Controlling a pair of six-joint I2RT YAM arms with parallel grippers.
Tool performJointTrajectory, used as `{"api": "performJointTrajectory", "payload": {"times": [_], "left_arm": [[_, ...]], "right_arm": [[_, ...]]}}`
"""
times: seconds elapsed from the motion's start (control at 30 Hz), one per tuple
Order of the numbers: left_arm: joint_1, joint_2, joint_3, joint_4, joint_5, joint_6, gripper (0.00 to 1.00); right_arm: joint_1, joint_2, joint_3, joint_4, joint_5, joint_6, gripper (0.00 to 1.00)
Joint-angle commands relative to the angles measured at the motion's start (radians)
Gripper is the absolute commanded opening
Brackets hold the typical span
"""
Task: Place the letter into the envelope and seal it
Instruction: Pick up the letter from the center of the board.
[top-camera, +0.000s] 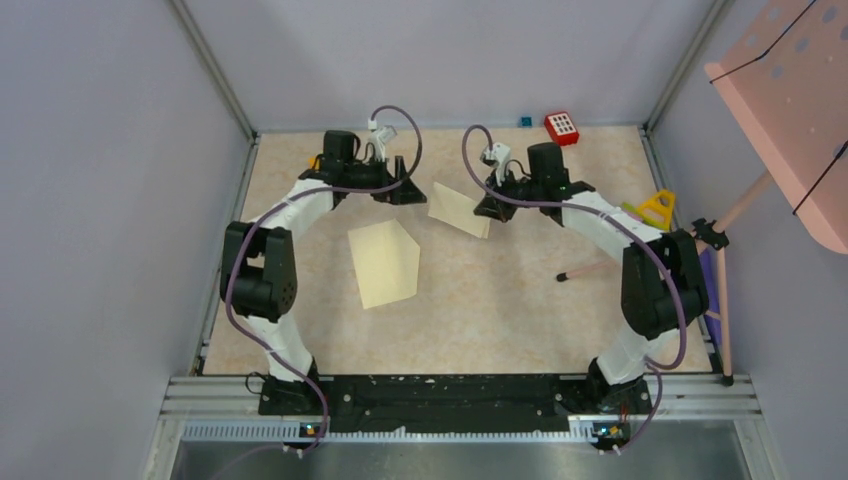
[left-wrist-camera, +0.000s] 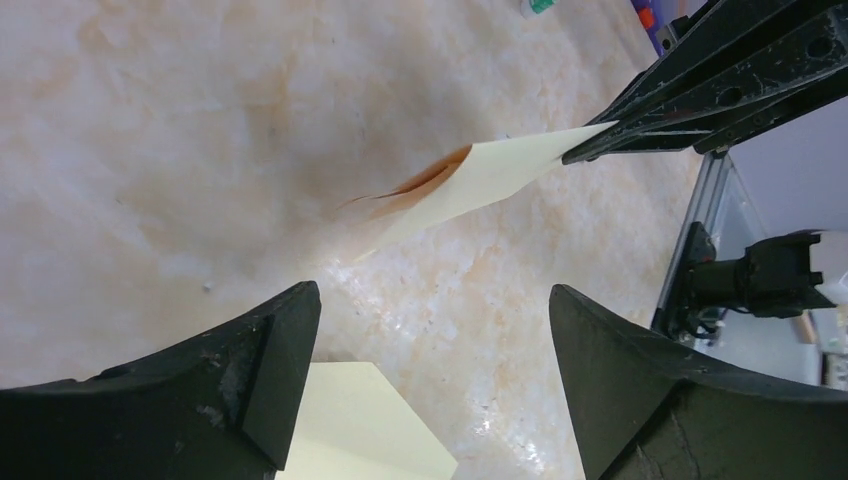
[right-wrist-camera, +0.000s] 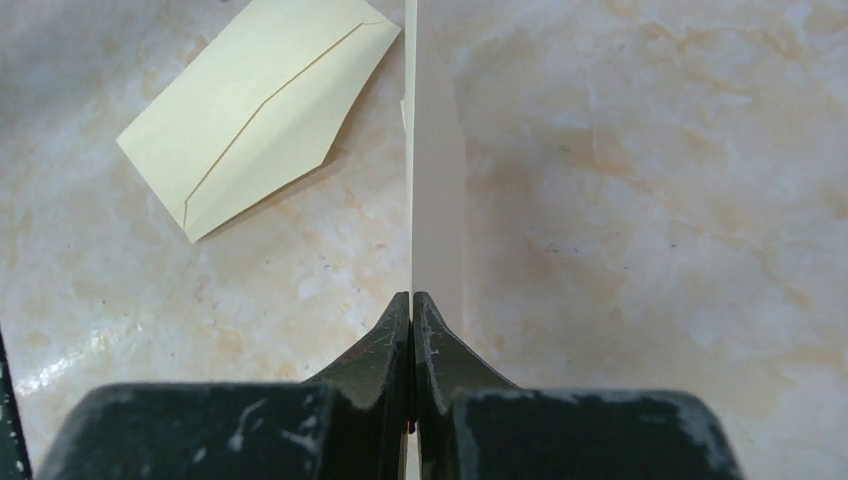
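Just nearside of left gripper (left-wrist-camera: 432, 295), envelope (left-wrist-camera: 360, 430) flat.

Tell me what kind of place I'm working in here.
Likely a robot lab cell, not an office: plain grey walls on aluminium framing box in a marble-look table, with both arms bolted to a rail.

Flat on table (top-camera: 500, 320), envelope (top-camera: 385, 262); letter (top-camera: 458, 210) to its right, seemingly lifted.

Left jaws apart, right seemingly pinched
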Motion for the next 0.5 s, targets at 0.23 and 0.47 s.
{"api": "performJointTrajectory", "payload": {"times": [0.23, 0.47], "left_arm": [[0.012, -0.025, 0.043, -0.050, 0.211, 0.389, 0.92], [-0.018, 0.015, 0.104, -0.167, 0.196, 0.537, 0.93]], "right_arm": [[0.051, -0.072, -0.138, 0.017, 0.163, -0.212, 0.00], [0.051, -0.091, -0.216, 0.067, 0.251, -0.255, 0.17]]}}
